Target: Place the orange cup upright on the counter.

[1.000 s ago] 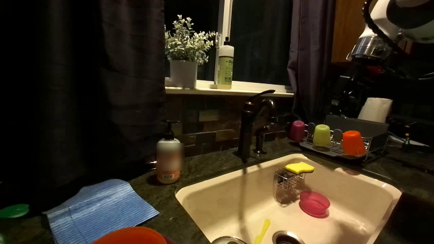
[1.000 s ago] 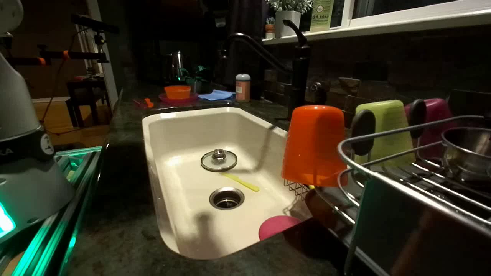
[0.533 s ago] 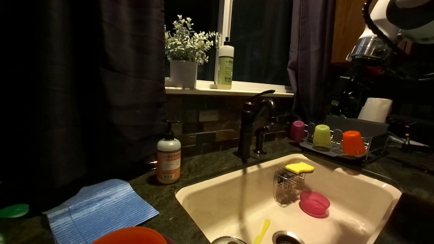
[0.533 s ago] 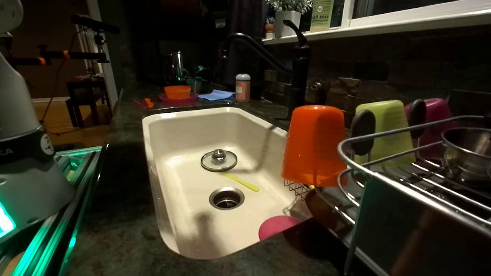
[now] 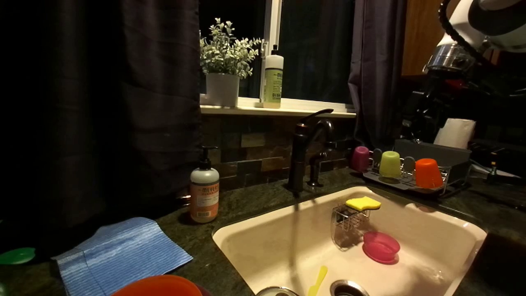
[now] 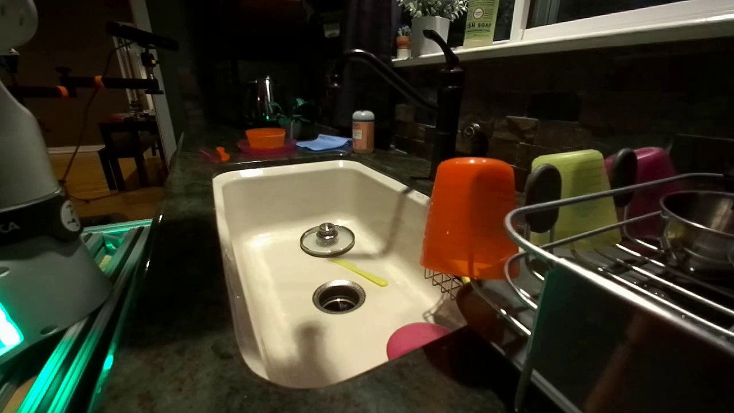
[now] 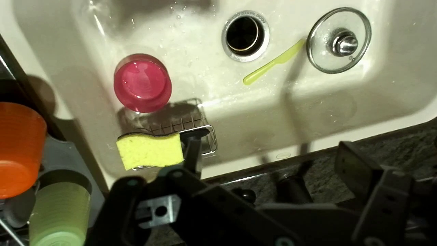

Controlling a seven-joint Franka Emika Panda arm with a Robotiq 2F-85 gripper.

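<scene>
Gaping wide, the end effector [image 7: 271, 152] hangs apart from the upturned orange cup [image 6: 470, 218]; a pump bottle [image 5: 204, 195] reads, seemingly, "MEYER'S".

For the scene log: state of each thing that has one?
Gripper: open, empty
Orange cup: upside down
Yellow-green cup: upside down
Purple cup: upside down
Metal pot: upright
Orange bowl: upright
Glass lid: knob up
Drain: open
Faucet: not running
Pump bottle: upright
Pink dish: orientation unclear

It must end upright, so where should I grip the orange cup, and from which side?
I'd grip the orange cup by its tapered upper walls, level, from over the sink: it's upside down, the sink-facing wall is exposed, and a wrist roll could then right it.
</scene>
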